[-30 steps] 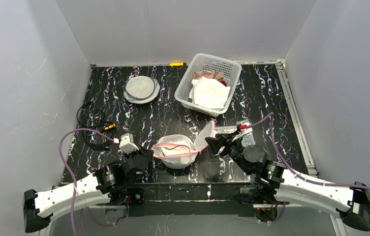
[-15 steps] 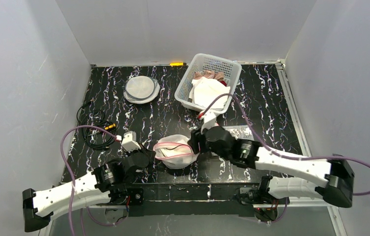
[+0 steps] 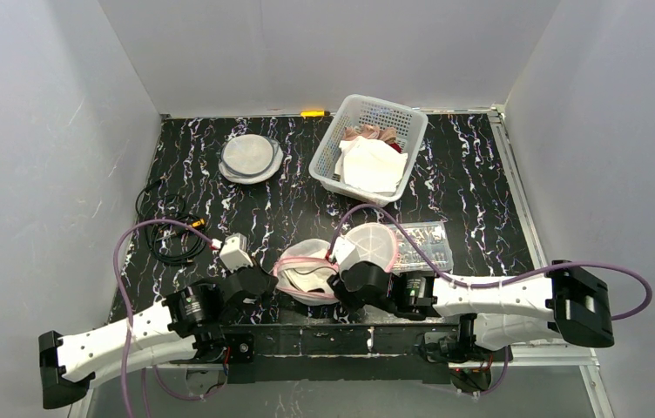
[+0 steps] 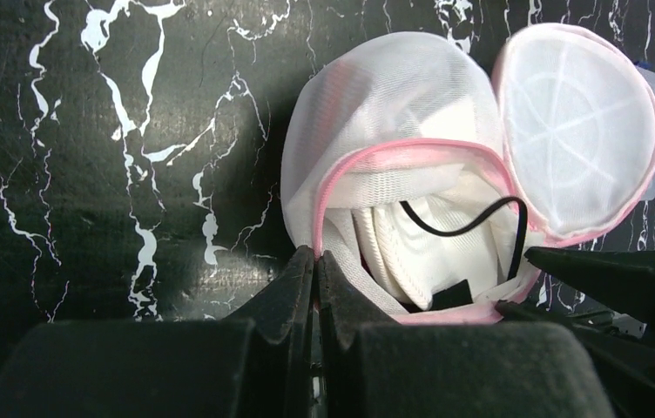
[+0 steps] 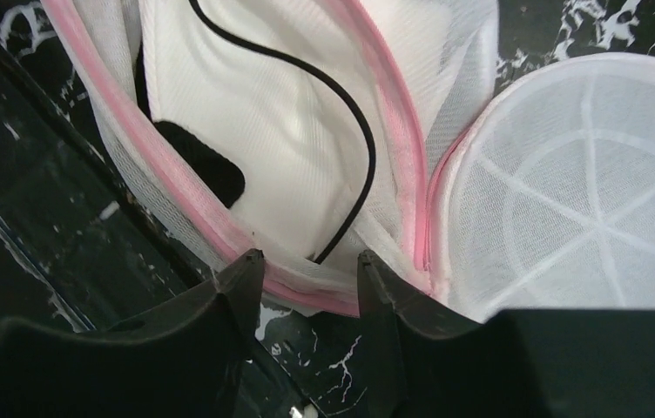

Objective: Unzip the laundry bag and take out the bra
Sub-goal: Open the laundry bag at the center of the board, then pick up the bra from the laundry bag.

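Removal is starting: my shut left pincer (image 4: 313, 254) is pinching the rim of the unzipped pink-trimmed white mesh laundry bag (image 3: 307, 270). My half-open, empty right pincer (image 5: 307, 261) is hovering at the white black-strapped bra (image 5: 289, 131) inside, which I judge is calling for a close on fabric next.

— The laundry bag (image 4: 394, 104)?
— Fine white mesh cloth, pink fabric trim.
— The bra (image 5: 280, 148) inside?
— Smooth white cloth.
— The surface (image 3: 289, 200)?
— Glossy black, marble-veined.
— The basket (image 3: 327, 157)?
— White plastic.
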Robot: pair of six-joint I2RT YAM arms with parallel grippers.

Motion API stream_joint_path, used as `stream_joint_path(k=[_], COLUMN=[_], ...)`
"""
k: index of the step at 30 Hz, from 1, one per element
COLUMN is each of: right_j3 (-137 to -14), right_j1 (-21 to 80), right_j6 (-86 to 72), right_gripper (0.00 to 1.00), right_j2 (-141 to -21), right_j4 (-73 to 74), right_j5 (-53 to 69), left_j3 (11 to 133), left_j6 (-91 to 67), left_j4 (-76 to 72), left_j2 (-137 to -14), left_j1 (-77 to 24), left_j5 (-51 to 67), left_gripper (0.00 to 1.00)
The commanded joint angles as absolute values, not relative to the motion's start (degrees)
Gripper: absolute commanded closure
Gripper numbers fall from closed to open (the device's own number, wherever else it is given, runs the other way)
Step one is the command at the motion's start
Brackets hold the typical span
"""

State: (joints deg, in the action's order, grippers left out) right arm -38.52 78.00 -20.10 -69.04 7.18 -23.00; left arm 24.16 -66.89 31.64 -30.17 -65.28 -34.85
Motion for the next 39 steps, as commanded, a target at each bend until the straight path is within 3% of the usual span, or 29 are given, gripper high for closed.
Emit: stream_joint_path(k=[1,13,18,30,39], right_j3=[-36.19,-41.84,-44.59,-55.77,-58.23], right_j1=[79.72,82.33,82.38,82.44,82.39], right_j6=[-19.42,-19.56,-19.39,-14.14,-13.42], right_gripper=[0.47,0.34,0.34,0.35,0.28], right_j2=[-69.29,-62.13,-61.54,-81.84,-91.59], right_j4=[7.06,9.27,5.02,0.45,-3.7], right_j5=[-24.65,-28.82,-29.85,-27.73,-31.24], left_j3=[22.62,21.41,20.88,18.27,16.96], left_j6=[-67.83,-61.99,-60.73,-61.05,-62.2], left_j4=[34.54,34.08,32.17,30.15,29.98], left_j2=[-28.42,-26.66,-28.51,-28.88,-27.64], left_j1=[-65.48,-65.48,-65.48,-65.48,-65.48], left_j5=[-34.72,-34.85,-34.38,-34.01,-33.93], left_gripper=[1.0,1.0,1.0,1.0,1.0])
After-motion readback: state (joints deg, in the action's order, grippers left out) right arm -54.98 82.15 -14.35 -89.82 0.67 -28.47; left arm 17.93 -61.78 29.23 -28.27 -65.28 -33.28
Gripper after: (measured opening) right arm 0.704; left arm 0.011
